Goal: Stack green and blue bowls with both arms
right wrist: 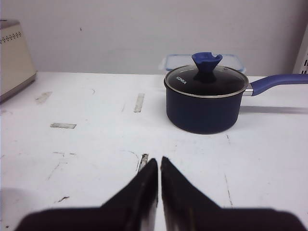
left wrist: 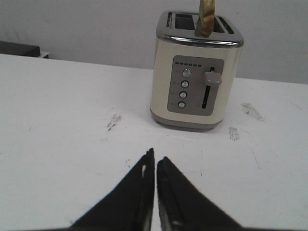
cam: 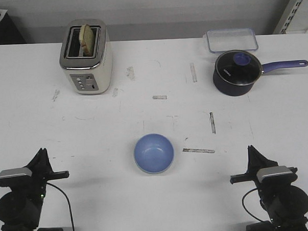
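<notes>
The blue bowl [cam: 154, 153] sat on the white table [cam: 141, 60] almost midway between my two arms, a little forward of both grippers. It lay to the right of my left gripper [cam: 41, 153] and to the left of my right gripper [cam: 251, 150], and from the front view I could not call either one clearly nearer; the gaps looked about equal. Being round, the bowl had no long axis to line up with, so I judged that either side of the rim would serve as a place to grip.

Only one bowl was visible. Its inside was light periwinkle blue and glossy, and a pale edge ran around the outside of the rim. I could not tell whether that edge was the green bowl underneath or only a highlight on the blue one. No separate green bowl showed anywhere on the table, so the stack may already have been made, though I would not swear to it.

Both grippers were raised at the near edge of the table, well apart from the bowl and holding nothing. In the left wrist view my left fingers [left wrist: 139, 192] were pressed nearly together, pointing toward the cream toaster [left wrist: 195, 70] with a slice of bread [left wrist: 207, 18] in it. In the right wrist view my right fingers [right wrist: 178, 192] were likewise closed to a thin slit, facing the dark lidded saucepan [right wrist: 206, 101], with a clear plastic container [cam: 232, 40] behind it.
</notes>
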